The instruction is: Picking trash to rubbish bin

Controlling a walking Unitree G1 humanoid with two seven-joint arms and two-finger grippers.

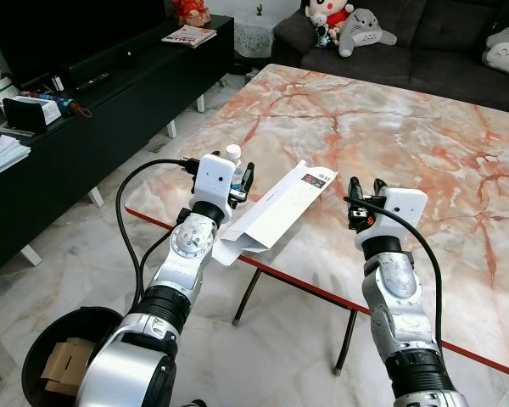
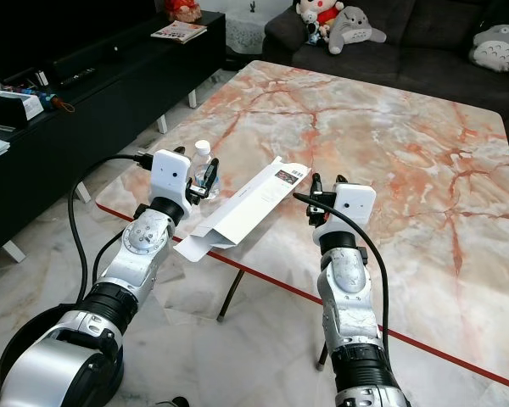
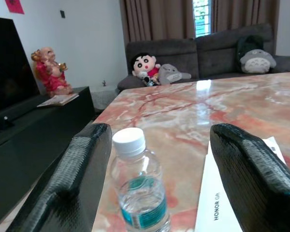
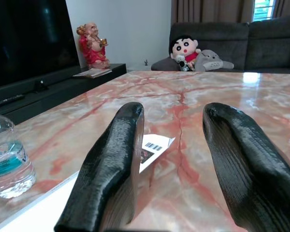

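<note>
A clear plastic water bottle (image 1: 232,158) with a white cap stands near the marble table's left corner. My left gripper (image 1: 242,180) is open at its level, and the bottle (image 3: 137,188) sits just beyond the two black fingers (image 3: 72,183) without touching them. A long white carton (image 1: 276,212) lies flat beside the bottle, one end jutting over the red table edge. My right gripper (image 1: 366,188) is open over the table, just right of the carton (image 4: 152,150), holding nothing. The black rubbish bin (image 1: 76,315) stands on the floor at lower left with cardboard pieces inside.
A low black TV console (image 1: 110,93) runs along the left, carrying magazines and small items. A dark sofa (image 1: 424,42) with plush toys stands behind the table. The marble tabletop (image 1: 390,136) stretches bare to the right. Thin table legs (image 1: 246,292) stand below the edge.
</note>
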